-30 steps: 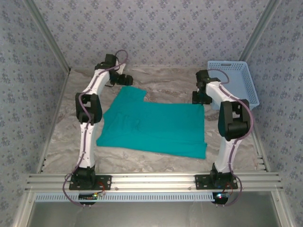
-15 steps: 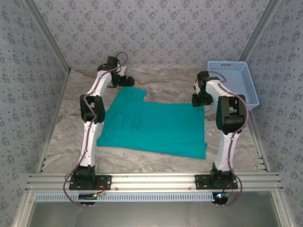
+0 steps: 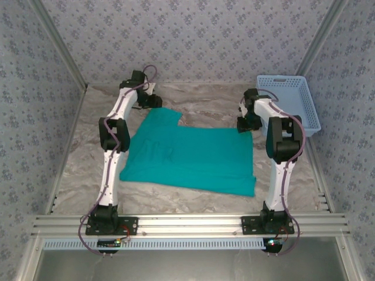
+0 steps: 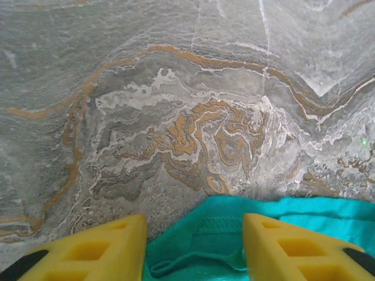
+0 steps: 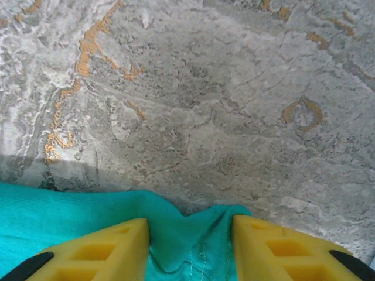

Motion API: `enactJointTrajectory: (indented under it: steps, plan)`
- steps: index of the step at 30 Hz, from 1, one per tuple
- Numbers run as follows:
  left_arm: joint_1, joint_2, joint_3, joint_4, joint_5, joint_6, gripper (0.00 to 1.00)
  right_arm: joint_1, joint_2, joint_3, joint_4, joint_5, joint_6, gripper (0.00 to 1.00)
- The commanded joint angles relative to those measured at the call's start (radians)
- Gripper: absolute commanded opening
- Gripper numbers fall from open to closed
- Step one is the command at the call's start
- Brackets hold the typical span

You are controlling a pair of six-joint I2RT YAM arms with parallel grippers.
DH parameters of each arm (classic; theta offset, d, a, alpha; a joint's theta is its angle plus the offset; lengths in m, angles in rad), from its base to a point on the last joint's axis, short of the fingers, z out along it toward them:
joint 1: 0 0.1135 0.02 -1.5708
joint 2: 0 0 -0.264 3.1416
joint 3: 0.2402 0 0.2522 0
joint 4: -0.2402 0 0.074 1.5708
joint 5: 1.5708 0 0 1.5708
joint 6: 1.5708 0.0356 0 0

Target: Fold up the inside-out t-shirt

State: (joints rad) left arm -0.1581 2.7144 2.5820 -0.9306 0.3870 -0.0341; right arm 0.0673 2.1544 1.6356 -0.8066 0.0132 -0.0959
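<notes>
From the left: the left gripper point(image 3: 153, 100) sits at the far left corner of the teal t-shirt point(image 3: 193, 155), which lies spread across the middle of the marbled table point(image 3: 205, 96); its yellow fingers point(image 4: 99, 246) straddle a rumpled hem, jaws part-way apart, and I cannot tell whether they pinch it; the right gripper point(image 3: 245, 124) stands likewise over the far right corner, cloth puckered between its fingers point(image 5: 281, 246), grip equally unclear. To do this well, I'd have both bite past the hem, then lift level together. The left arm covers part of the shirt's edge; sleeves and neckline are hard to make out; the blue basket point(image 3: 280, 78) stands off right.
</notes>
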Motion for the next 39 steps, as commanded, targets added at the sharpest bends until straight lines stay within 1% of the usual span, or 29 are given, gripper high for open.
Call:
enactJointTrajectory:
  steps: [1,3,4,5,6,7,8,11,13,15,19,21,23,24,28,31,34,39]
  plan:
    - [-0.017,-0.039,-0.033,-0.085,0.085,0.052,0.45,-0.035,0.014,0.008,-0.079,-0.04,-0.019,0.39]
    - [-0.017,-0.038,-0.033,-0.096,0.106,0.07,0.45,-0.037,0.015,0.003,-0.078,-0.059,-0.025,0.35]
    - [-0.017,-0.037,-0.034,-0.101,0.117,0.079,0.43,-0.035,0.02,0.007,-0.087,-0.056,-0.025,0.32]
    - [-0.017,-0.036,-0.034,-0.105,0.121,0.082,0.33,-0.035,0.023,0.013,-0.098,-0.05,-0.023,0.24]
    - [-0.017,-0.036,-0.036,-0.101,0.123,0.084,0.16,-0.03,0.024,0.015,-0.102,-0.039,-0.025,0.16]
    - [-0.017,-0.039,-0.041,-0.094,0.137,0.091,0.04,-0.026,0.017,0.011,-0.093,-0.026,-0.027,0.12]
    - [-0.017,-0.044,-0.041,-0.089,0.147,0.099,0.0,-0.023,0.009,0.004,-0.076,-0.025,-0.034,0.08]
    - [-0.014,-0.075,-0.05,-0.065,0.151,0.107,0.0,-0.008,-0.052,-0.025,-0.005,-0.03,-0.034,0.0]
    - [-0.008,-0.123,-0.098,-0.014,0.137,0.111,0.0,-0.001,-0.107,-0.048,0.053,-0.026,-0.029,0.0]
    - [-0.002,-0.189,-0.166,0.046,0.138,0.119,0.0,0.008,-0.147,-0.061,0.092,0.006,-0.027,0.0]
    - [0.008,-0.332,-0.367,0.195,0.174,0.168,0.0,0.039,-0.207,-0.118,0.15,0.106,-0.036,0.0]
    - [0.015,-0.4,-0.489,0.291,0.2,0.19,0.0,0.05,-0.237,-0.168,0.186,0.133,-0.036,0.0]
    - [0.021,-0.468,-0.609,0.394,0.195,0.193,0.0,0.052,-0.273,-0.216,0.223,0.143,-0.024,0.0]
    - [0.026,-0.499,-0.67,0.441,0.208,0.193,0.0,0.053,-0.294,-0.244,0.249,0.14,-0.025,0.0]
    - [0.049,-0.597,-0.837,0.548,0.372,0.262,0.0,0.06,-0.363,-0.33,0.32,0.142,-0.037,0.0]
    - [0.048,-0.678,-0.948,0.589,0.388,0.345,0.0,0.063,-0.401,-0.38,0.351,0.148,-0.049,0.0]
    - [0.048,-0.741,-1.018,0.56,0.417,0.429,0.0,0.063,-0.451,-0.424,0.357,0.099,-0.036,0.0]
    - [0.048,-0.815,-1.08,0.498,0.409,0.468,0.0,0.068,-0.527,-0.497,0.335,0.099,0.012,0.0]
